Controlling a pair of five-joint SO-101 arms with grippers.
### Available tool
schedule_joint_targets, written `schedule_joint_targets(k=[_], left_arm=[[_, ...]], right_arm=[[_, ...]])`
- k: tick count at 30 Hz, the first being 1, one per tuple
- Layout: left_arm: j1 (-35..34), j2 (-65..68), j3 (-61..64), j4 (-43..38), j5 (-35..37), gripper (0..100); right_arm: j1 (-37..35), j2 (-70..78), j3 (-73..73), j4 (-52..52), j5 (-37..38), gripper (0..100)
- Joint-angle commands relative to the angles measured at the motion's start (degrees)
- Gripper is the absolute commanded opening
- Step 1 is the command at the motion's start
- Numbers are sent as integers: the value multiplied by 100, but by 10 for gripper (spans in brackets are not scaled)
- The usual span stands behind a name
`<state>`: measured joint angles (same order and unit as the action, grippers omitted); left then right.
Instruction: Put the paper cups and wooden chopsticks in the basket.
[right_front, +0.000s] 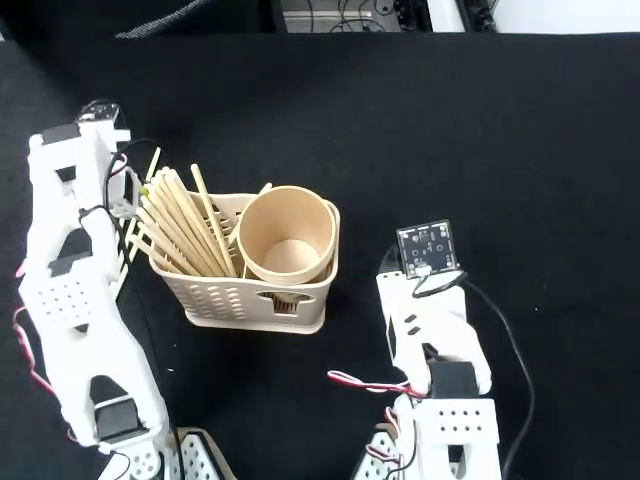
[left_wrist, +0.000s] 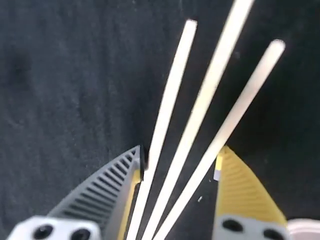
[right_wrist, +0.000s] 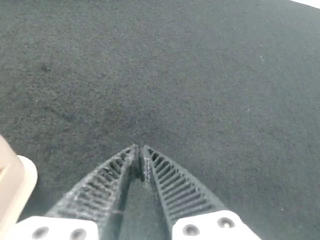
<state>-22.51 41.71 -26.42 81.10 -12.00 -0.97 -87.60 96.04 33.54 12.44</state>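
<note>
The paper cup (right_front: 287, 235) stood in the basket (right_front: 240, 300) beside most of the wooden chopsticks (right_front: 180, 225), which leaned out over its rim, three others lying on the table between the spread-apart fingers of the left gripper (left_wrist: 181, 152), while the right gripper (right_wrist: 139, 150) hung pinched closed over the black tabletop (right_wrist: 200, 75).

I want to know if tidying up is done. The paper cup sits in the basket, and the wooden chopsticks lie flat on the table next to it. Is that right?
Not quite. The paper cup does sit in the basket, but only some of the wooden chopsticks lie flat on the table. Most stand leaning in the basket, beside the cup. The high view shows this.
</note>
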Motion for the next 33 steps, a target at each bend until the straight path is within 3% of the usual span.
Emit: schedule_joint_targets(k=[1, 6, 8, 22, 33], left_arm=[[40, 615, -840, 62, -53, 225], [31, 853, -1420, 352, -53, 16], [57, 818, -1481, 686, -53, 48], [127, 782, -2941, 1987, 0, 29], [-22, -211, -3169, 1978, 958, 29]], right_arm=[[0, -57, -303, 26, 0, 13], [0, -57, -303, 26, 0, 13], [0, -57, -303, 26, 0, 13], [0, -57, -312, 9, 0, 13], [0, -57, -312, -9, 0, 13]])
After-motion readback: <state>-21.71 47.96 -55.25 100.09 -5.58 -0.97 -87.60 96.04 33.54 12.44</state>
